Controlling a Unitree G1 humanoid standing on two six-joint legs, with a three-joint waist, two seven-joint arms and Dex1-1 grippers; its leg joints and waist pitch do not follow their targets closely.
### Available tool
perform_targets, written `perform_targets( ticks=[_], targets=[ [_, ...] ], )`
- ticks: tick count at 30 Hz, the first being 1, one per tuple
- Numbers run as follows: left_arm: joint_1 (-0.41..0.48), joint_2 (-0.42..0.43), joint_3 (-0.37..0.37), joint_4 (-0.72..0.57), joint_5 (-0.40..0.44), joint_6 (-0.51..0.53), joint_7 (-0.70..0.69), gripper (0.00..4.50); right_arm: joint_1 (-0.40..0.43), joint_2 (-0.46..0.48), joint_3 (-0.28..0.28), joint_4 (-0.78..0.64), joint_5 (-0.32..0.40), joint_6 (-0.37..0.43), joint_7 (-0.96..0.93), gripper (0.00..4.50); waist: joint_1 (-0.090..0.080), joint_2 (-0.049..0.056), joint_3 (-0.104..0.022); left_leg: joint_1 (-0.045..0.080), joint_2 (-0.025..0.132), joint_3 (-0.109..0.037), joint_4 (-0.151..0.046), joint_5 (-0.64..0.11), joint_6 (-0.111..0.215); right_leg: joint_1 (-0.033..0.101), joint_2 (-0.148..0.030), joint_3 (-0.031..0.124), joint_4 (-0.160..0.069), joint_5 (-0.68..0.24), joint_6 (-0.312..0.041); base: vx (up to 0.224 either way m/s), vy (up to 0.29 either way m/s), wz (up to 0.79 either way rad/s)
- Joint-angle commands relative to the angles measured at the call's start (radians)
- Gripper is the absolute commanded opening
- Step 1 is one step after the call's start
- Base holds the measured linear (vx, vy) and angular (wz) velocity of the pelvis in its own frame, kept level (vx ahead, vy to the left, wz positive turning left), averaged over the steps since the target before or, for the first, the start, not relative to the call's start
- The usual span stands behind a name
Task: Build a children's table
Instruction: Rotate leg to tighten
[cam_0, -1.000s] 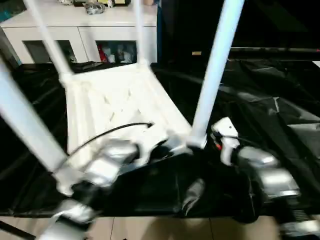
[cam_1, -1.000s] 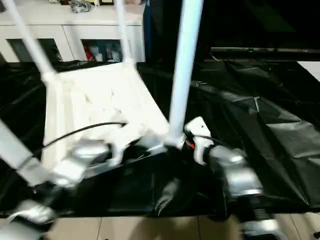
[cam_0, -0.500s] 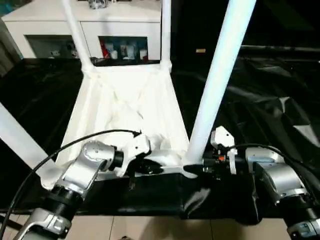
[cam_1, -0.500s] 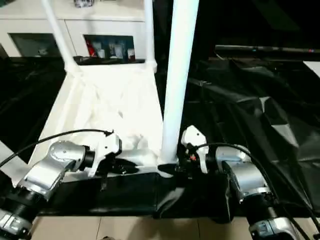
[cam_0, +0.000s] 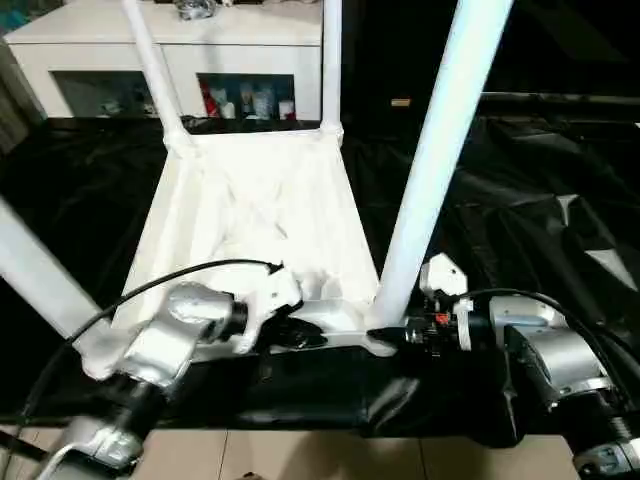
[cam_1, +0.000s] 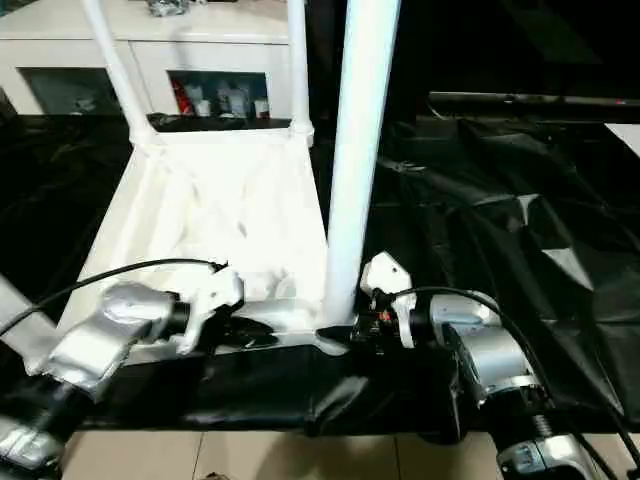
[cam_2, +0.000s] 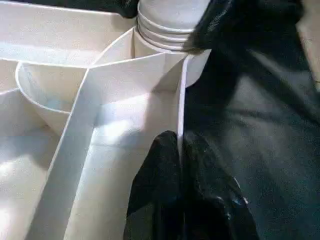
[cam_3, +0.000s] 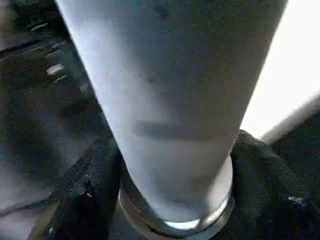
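At the near edge of the black-draped counter (cam_0: 560, 200), the left gripper (cam_0: 300, 337) is pinching the thin near rim of the upturned tabletop (cam_0: 250, 215), its jaws clamped together on that white wall (the left wrist view shows a black finger (cam_2: 155, 195) on each side of it). Just to the right, the right gripper (cam_1: 362, 338) is sitting at the base of the near right leg (cam_0: 435, 150), its jaws standing apart with one black pad on either side of the tube just above the socket; whether they are pressing on it I cannot tell. The tabletop is lying underside up on the counter, ribs showing, with the near left leg (cam_0: 40, 275) rising out past the picture's left edge. Farther back, two far legs (cam_0: 150, 65) are standing in the far corners. Beyond them a white cabinet (cam_0: 250, 40) is standing against the back.
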Motion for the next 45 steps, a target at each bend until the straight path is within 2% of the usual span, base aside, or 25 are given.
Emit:
perform_targets(
  ticks=[1,2,3,5,6,7,8,10,11,14,15,20,22,25,27,32,35,40,41,42,44,45],
  targets=[
    [-0.024,-0.035,0.017,0.021,-0.003,0.008,0.077,0.00,0.000,0.033,0.019,0.033,-0.043,0.020,-0.091,2.72,-0.005,-0.016,-0.046,0.022,0.039,-0.023,-0.078,-0.319,-0.002,0.034,-0.054,0.035,-0.089,-0.349,-0.195,0.000,0.000,0.00],
    [-0.064,-0.095,0.023,0.078,0.024,0.006,0.185,0.00,-0.005,0.102,-0.017,0.060,-0.056,0.046,-0.252,2.72,-0.012,-0.015,-0.047,0.024,0.037,-0.025,-0.078,-0.344,-0.012,0.029,-0.055,0.036,-0.094,-0.404,-0.174,0.000,0.000,0.00],
    [-0.077,-0.113,0.025,0.095,0.032,0.006,0.219,0.00,-0.005,0.123,-0.028,0.064,-0.058,0.054,-0.297,2.72,-0.016,-0.014,-0.045,0.028,0.037,-0.028,-0.080,-0.362,-0.027,0.025,-0.054,0.036,-0.100,-0.440,-0.157,0.000,0.000,0.00],
    [-0.114,-0.162,0.033,0.140,0.053,0.007,0.316,0.00,-0.007,0.178,-0.048,0.068,-0.064,0.066,-0.402,2.72,-0.016,-0.016,-0.048,0.029,0.035,-0.031,-0.080,-0.367,-0.035,0.028,-0.056,0.034,-0.103,-0.466,-0.134,0.000,0.000,0.00],
    [-0.128,-0.179,0.033,0.157,0.060,0.009,0.345,0.00,-0.010,0.203,-0.053,0.070,-0.072,0.067,-0.452,2.72,-0.015,-0.010,-0.047,0.032,0.034,-0.030,-0.081,-0.372,-0.032,0.022,-0.055,0.036,-0.107,-0.471,-0.125,0.000,0.000,0.00],
    [-0.137,-0.188,0.030,0.169,0.067,0.007,0.361,0.00,-0.013,0.219,-0.057,0.073,-0.074,0.068,-0.478,2.72,-0.015,-0.011,-0.047,0.034,0.034,-0.029,-0.080,-0.378,-0.032,0.019,-0.054,0.036,-0.110,-0.476,-0.122,0.000,0.000,0.00],
    [-0.146,-0.198,0.029,0.183,0.075,0.006,0.380,0.00,-0.014,0.238,-0.058,0.073,-0.075,0.066,-0.499,2.72,-0.016,-0.013,-0.048,0.030,0.033,-0.030,-0.081,-0.374,-0.029,0.023,-0.055,0.036,-0.109,-0.471,-0.119,0.000,0.000,0.00],
    [-0.155,-0.212,0.025,0.195,0.079,0.005,0.390,0.00,-0.014,0.277,-0.057,0.059,-0.067,0.054,-0.520,2.72,-0.014,-0.007,-0.050,0.026,0.034,-0.031,-0.083,-0.363,-0.025,0.024,-0.054,0.037,-0.107,-0.438,-0.120,0.000,0.000,0.00],
    [-0.155,-0.216,0.022,0.197,0.077,0.002,0.381,0.00,-0.011,0.300,-0.048,0.042,-0.058,0.023,-0.509,2.72,-0.015,-0.008,-0.051,0.024,0.035,-0.031,-0.084,-0.362,-0.024,0.025,-0.052,0.037,-0.103,-0.408,-0.126,0.000,0.000,0.00],
    [-0.155,-0.215,0.021,0.200,0.077,-0.005,0.370,0.00,-0.009,0.310,-0.040,0.030,-0.053,-0.005,-0.493,2.72,-0.013,-0.008,-0.052,0.024,0.035,-0.029,-0.083,-0.360,-0.018,0.026,-0.051,0.038,-0.099,-0.357,-0.143,0.000,0.000,0.00],
    [-0.155,-0.209,0.022,0.208,0.077,-0.017,0.356,0.00,-0.011,0.311,-0.044,0.021,-0.036,-0.006,-0.468,3.27,-0.013,-0.009,-0.052,0.022,0.035,-0.028,-0.083,-0.350,-0.012,0.028,-0.051,0.039,-0.098,-0.341,-0.148,0.000,0.000,0.00],
    [-0.146,-0.179,0.019,0.210,0.070,-0.058,0.293,0.00,-0.020,0.266,-0.034,0.000,-0.013,0.006,-0.374,3.63,-0.011,-0.010,-0.052,0.021,0.035,-0.027,-0.083,-0.343,0.001,0.031,-0.053,0.039,-0.098,-0.347,-0.150,0.000,0.000,0.00],
    [-0.120,-0.137,0.011,0.173,0.044,-0.074,0.197,0.00,-0.027,0.181,-0.013,-0.014,-0.008,0.006,-0.242,3.92,-0.009,-0.012,-0.053,0.019,0.036,-0.027,-0.082,-0.327,0.007,0.035,-0.053,0.038,-0.096,-0.334,-0.151,0.000,0.000,0.00],
    [-0.094,-0.099,0.004,0.133,0.019,-0.100,0.110,0.00,-0.035,0.111,-0.007,-0.015,0.000,-0.003,-0.140,4.04,-0.008,-0.012,-0.055,0.014,0.039,-0.025,-0.078,-0.285,0.029,0.037,-0.053,0.039,-0.085,-0.251,-0.178,0.000,0.000,0.00],
    [-0.074,-0.058,-0.001,0.105,0.011,-0.098,0.056,0.00,-0.059,0.059,-0.024,0.003,0.011,-0.016,-0.072,4.04,-0.007,-0.010,-0.060,0.012,0.041,-0.022,-0.073,-0.245,0.045,0.038,-0.050,0.037,-0.075,-0.181,-0.207,0.000,0.000,0.00],
    [-0.024,0.012,-0.006,0.022,-0.041,-0.060,-0.082,0.00,-0.067,-0.041,0.019,0.014,0.009,-0.046,0.132,4.04,0.001,-0.012,-0.059,0.014,0.045,-0.017,-0.066,-0.217,0.068,0.039,-0.051,0.034,-0.066,-0.129,-0.248,0.000,0.000,0.00],
    [-0.004,0.032,-0.013,-0.014,-0.060,-0.041,-0.125,0.00,-0.066,-0.056,0.038,0.016,0.008,-0.055,0.169,4.04,0.002,-0.012,-0.056,0.014,0.046,-0.017,-0.069,-0.221,0.067,0.037,-0.050,0.034,-0.067,-0.150,-0.255,0.000,0.000,0.00],
    [0.014,0.040,-0.010,-0.044,-0.071,-0.030,-0.141,0.00,-0.069,-0.059,0.054,0.042,-0.013,-0.094,0.182,4.04,0.001,-0.017,-0.052,0.018,0.046,-0.019,-0.073,-0.270,0.041,0.033,-0.054,0.038,-0.076,-0.248,-0.232,0.000,0.000,0.00],
    [0.015,0.041,-0.009,-0.048,-0.071,-0.027,-0.141,0.00,-0.071,-0.058,0.052,0.048,-0.010,-0.095,0.186,3.86,0.000,-0.017,-0.052,0.018,0.046,-0.019,-0.074,-0.275,0.035,0.033,-0.054,0.038,-0.077,-0.259,-0.226,0.000,0.000,0.00],
    [0.018,0.041,-0.007,-0.054,-0.072,-0.023,-0.141,0.00,-0.075,-0.055,0.048,0.055,-0.004,-0.094,0.192,3.75,0.000,-0.021,-0.053,0.016,0.046,-0.020,-0.074,-0.268,0.035,0.035,-0.053,0.038,-0.075,-0.252,-0.223,0.000,0.000,0.00],
    [0.020,0.042,-0.006,-0.062,-0.073,-0.017,-0.141,0.00,-0.078,-0.054,0.047,0.059,0.004,-0.092,0.199,3.63,0.000,-0.018,-0.054,0.017,0.046,-0.020,-0.073,-0.257,0.039,0.035,-0.053,0.038,-0.074,-0.235,-0.226,0.000,0.000,0.00],
    [0.022,0.044,-0.006,-0.069,-0.074,-0.011,-0.141,0.00,-0.079,-0.055,0.047,0.060,0.013,-0.088,0.210,3.55,0.000,-0.021,-0.055,0.016,0.045,-0.019,-0.071,-0.244,0.043,0.035,-0.052,0.037,-0.071,-0.212,-0.232,0.000,0.000,0.00]
  ],
)
